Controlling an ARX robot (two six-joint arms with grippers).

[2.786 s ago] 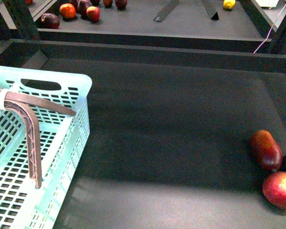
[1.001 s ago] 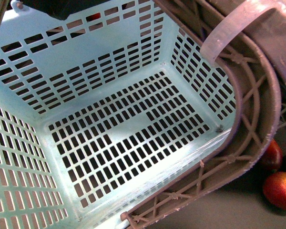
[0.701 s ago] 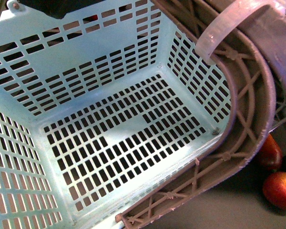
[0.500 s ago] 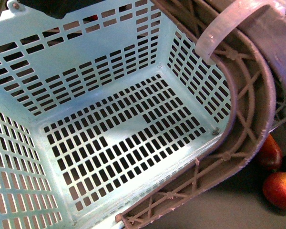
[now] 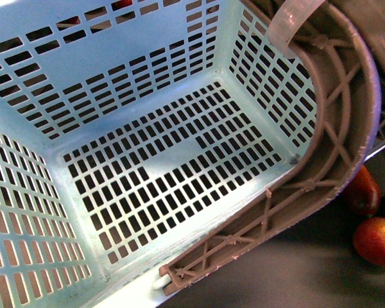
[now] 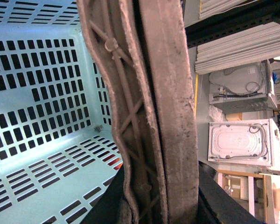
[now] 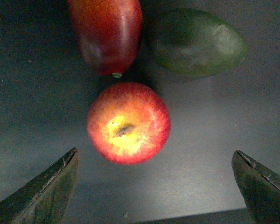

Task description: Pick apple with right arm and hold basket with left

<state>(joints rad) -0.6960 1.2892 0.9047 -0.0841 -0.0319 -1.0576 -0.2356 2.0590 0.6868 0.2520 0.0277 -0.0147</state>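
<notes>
Most of the front view is filled by the basket (image 5: pixel 115 83). Its brown handle (image 6: pixel 163 116) is clamped by the left gripper (image 6: pixel 162 198). The apple (image 5: pixel 375 240) is seen at that view's lower right, on the dark table (image 5: pixel 321 273). The right gripper (image 7: pixel 154 154) is held wide open near it, not touching.

Seeing the basket (image 5: pixel 115 83) filling left and centre, handle (image 5: pixel 337 128) sweeping along its right side. Spotting the apple (image 5: pixel 376 240) lying on the counter (image 5: pixel 295 276) at right, elongated fruit (image 5: pixel 362 192) just behind, small fruit (image 7: pixel 196 42) beside that.
</notes>
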